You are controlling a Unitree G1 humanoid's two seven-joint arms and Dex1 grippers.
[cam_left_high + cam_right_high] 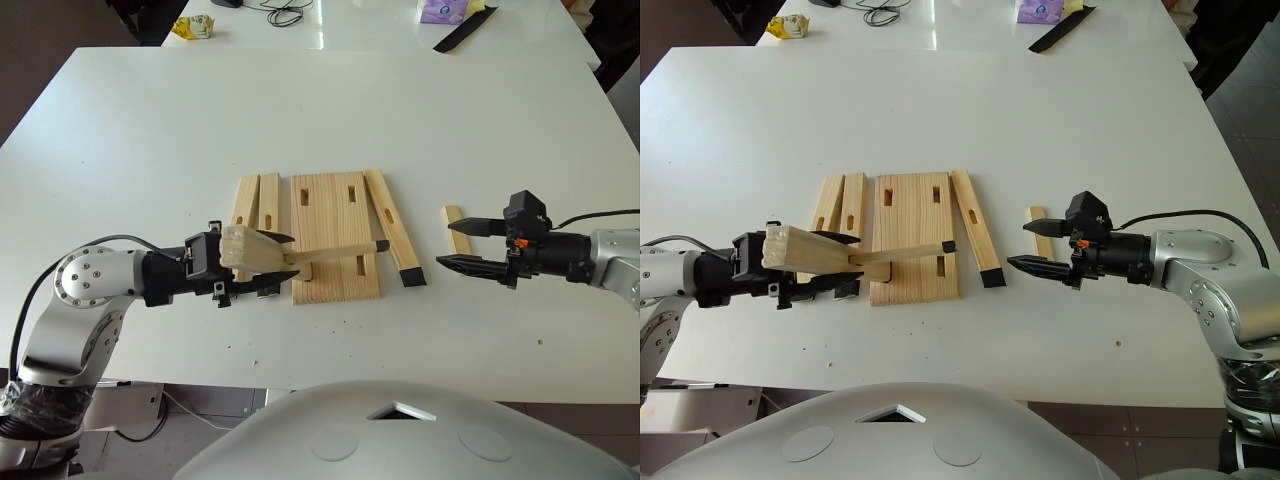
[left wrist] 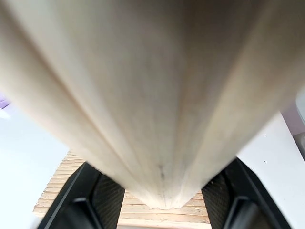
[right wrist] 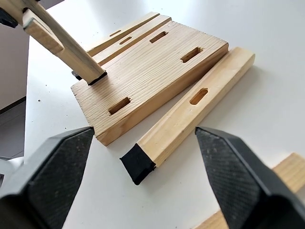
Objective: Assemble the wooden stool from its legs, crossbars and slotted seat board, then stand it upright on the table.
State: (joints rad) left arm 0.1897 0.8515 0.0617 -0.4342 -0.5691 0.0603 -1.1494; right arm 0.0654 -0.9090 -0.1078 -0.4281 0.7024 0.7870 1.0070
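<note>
Black and shut tight, your left pincer [image 1: 272, 262] grips a wooden leg [image 1: 335, 252] over the seat board [image 1: 335, 205]. Tip it up slowly and aim its end at a slot. Your right pincer [image 1: 446, 244], wide apart, hangs near the loose leg [image 1: 392, 228]; let it steady the board.

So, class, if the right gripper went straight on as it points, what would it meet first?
Probably the black-capped pale wooden leg beside the slotted seat board, if the right gripper travels low enough.
</note>
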